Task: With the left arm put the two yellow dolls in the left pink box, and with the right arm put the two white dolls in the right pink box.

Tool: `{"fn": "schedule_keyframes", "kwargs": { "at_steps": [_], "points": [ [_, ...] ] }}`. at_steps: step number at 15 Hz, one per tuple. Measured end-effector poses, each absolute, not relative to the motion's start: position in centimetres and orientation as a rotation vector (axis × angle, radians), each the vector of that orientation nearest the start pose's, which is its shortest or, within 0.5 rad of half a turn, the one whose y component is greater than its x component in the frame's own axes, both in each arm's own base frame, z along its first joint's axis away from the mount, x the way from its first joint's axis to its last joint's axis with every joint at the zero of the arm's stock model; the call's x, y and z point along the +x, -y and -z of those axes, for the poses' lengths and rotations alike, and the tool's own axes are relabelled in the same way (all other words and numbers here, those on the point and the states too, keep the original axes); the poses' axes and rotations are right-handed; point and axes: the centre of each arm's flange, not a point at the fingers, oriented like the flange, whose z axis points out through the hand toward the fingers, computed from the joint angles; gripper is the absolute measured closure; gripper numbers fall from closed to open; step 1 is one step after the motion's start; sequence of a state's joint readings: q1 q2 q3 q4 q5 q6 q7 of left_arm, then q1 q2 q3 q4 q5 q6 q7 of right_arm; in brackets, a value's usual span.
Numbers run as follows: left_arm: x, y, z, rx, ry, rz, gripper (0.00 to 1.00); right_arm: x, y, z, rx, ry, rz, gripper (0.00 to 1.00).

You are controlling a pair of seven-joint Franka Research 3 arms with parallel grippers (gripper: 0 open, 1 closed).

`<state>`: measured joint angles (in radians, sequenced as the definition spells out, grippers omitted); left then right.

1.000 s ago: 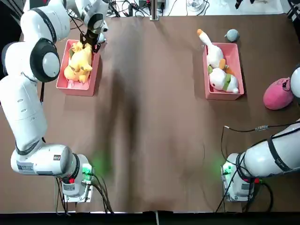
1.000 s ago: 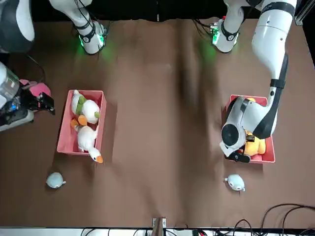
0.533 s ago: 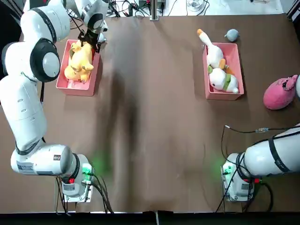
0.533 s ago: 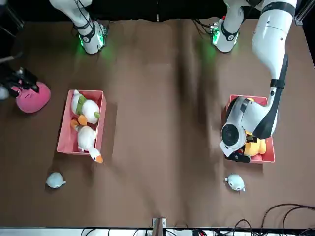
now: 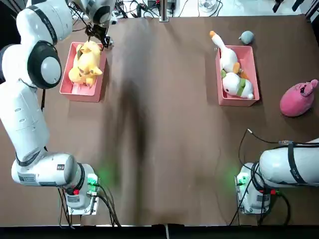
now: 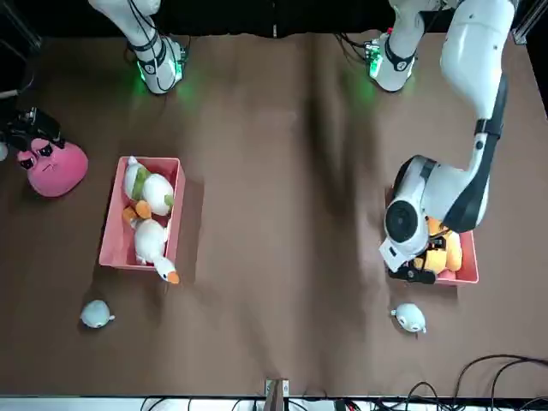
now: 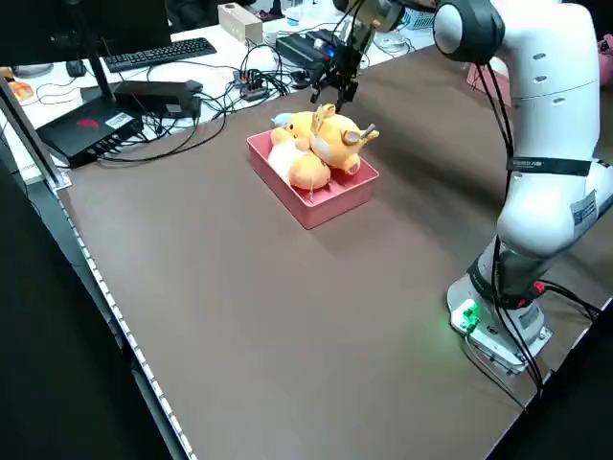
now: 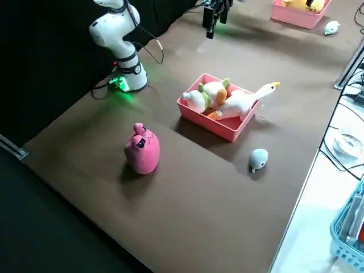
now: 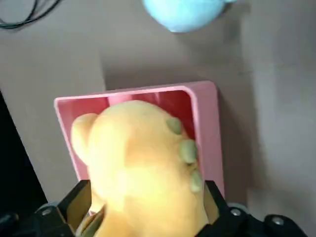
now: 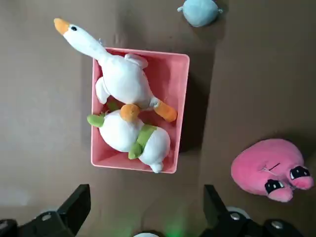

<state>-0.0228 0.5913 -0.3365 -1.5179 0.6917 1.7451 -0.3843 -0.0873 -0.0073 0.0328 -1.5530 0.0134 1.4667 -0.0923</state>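
Brown tabletop (image 6: 274, 128) throughout. Left arm (image 6: 467, 103) bent down over the left pink box (image 6: 467, 276) at picture right, left hand (image 6: 418, 275) dark and low at the box's near end; fingers not clear. Yellow dolls (image 6: 443, 253) partly hidden beneath the wrist. Small grey-blue plush (image 6: 409, 318) just beyond. Right pink box (image 6: 116, 231) holding green-trimmed white plush (image 6: 144, 190) and goose (image 6: 152, 244), beak over the rim. Round pink plush (image 6: 53, 168) beside; second grey-blue plush (image 6: 96, 314) nearby.
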Motion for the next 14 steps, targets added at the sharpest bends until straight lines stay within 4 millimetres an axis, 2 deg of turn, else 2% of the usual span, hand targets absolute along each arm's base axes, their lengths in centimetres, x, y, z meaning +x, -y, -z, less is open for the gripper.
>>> {"fn": "schedule_keyframes", "kwargs": {
  "at_steps": [2,4,8,10,12,14],
  "points": [
    [65.9,13.4,-32.7,-2.622,-0.199,-0.176,0.0,54.0,2.9,-62.9,-3.122,0.021,-0.119,0.0],
    [65.9,12.5,-32.6,-2.657,-0.169,-0.203,0.0,54.1,3.1,-62.9,-3.125,0.009,-0.112,0.0],
    [65.8,13.7,-31.2,-2.677,-0.199,-0.203,0.0,54.0,3.4,-62.9,-3.125,0.0,-0.11,0.0],
    [65.8,13.8,-31.1,-2.682,-0.201,-0.196,0.0,54.0,3.4,-63.0,-3.125,0.001,-0.106,0.0],
    [66.0,11.8,-35.1,-2.739,-0.082,-0.2,0.0,54.0,3.2,-63.2,-3.126,0.007,-0.093,0.0],
    [64.9,8.5,-40.8,-2.776,0.048,-0.243,0.0,53.9,3.1,-63.5,-3.127,0.009,-0.084,0.0]
  ]
}}
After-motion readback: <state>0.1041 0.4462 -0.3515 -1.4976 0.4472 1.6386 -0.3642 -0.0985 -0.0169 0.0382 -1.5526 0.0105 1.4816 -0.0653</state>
